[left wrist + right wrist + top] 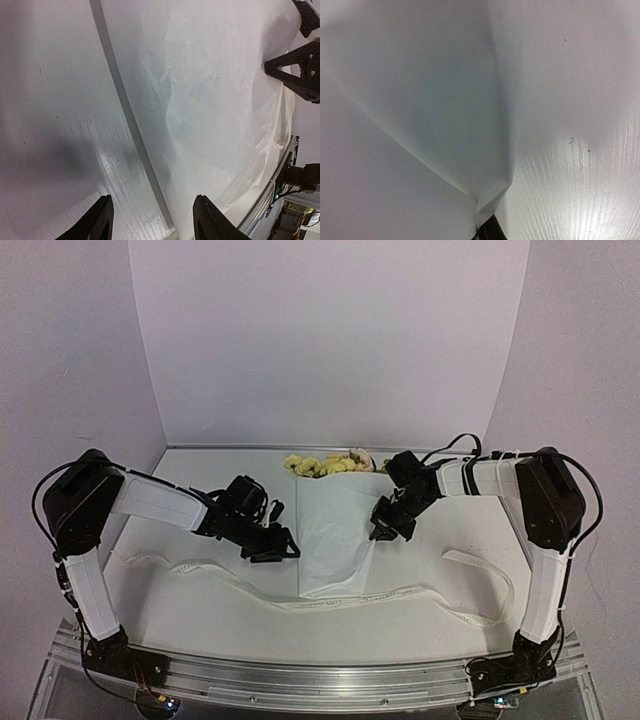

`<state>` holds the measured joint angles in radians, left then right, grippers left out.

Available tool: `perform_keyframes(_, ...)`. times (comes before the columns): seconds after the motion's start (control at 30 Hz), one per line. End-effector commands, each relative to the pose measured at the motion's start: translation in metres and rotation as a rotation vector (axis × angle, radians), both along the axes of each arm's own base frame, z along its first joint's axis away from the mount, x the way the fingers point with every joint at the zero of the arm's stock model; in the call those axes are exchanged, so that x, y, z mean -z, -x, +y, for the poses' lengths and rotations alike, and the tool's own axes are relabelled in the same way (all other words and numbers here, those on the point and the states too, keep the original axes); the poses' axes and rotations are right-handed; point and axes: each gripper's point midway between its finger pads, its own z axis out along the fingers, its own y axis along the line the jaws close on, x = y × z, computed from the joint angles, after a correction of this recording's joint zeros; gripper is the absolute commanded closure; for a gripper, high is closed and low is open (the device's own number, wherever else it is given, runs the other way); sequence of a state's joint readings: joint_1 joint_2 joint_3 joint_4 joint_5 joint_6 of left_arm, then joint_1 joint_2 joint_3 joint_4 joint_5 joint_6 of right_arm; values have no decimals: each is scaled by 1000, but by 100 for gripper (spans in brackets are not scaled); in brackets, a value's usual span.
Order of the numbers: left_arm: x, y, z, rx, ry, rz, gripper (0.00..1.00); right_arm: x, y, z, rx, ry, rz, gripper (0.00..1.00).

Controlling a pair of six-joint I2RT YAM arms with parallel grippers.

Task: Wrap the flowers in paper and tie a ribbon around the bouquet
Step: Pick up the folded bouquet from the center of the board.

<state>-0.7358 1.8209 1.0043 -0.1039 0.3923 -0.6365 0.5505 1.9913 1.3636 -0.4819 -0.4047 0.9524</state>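
White desk [190, 625], pale lilac walls [330, 340] on three sides. Counting up: one bouquet [335, 540], one ribbon [225, 585], two arms at work. Bouquet at mid-desk, long axis running near to far, flowers [325, 465] poking out at the far end, narrow tail pointing at the near edge. Ribbon strung left to right across the near desk, skirting that tail. Over to the left gripper [290, 545]: spread wide, holding nothing, just beside the left edge of the paper [445, 100]. And the right gripper [380, 530]: pressed together, pinching the paper's right edge.
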Motion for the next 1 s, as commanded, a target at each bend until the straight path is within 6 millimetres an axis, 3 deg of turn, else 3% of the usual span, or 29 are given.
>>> perform_keyframes(0.0, -7, -12, -24, 11, 78, 7, 43, -29, -3, 6, 56, -55, 0, 100)
perform_keyframes(0.17, -9, -14, -30, 2, 104, 23, 46, -30, 1, 6, 93, -71, 32, 100)
perform_keyframes(0.37, -12, -13, -35, 3, 126, 59, 63, -30, 1, 7, 127, -85, 58, 100)
perform_keyframes(0.67, -12, -9, -37, 14, 118, 89, 80, -33, 1, 8, 127, -90, 54, 100)
perform_keyframes(0.8, -5, -8, -28, -4, 72, 91, 62, -29, 2, 7, 119, -85, 58, 100)
perform_keyframes(0.97, 9, -4, -27, -9, 58, 130, 58, -25, 4, 5, 116, -74, 61, 100)
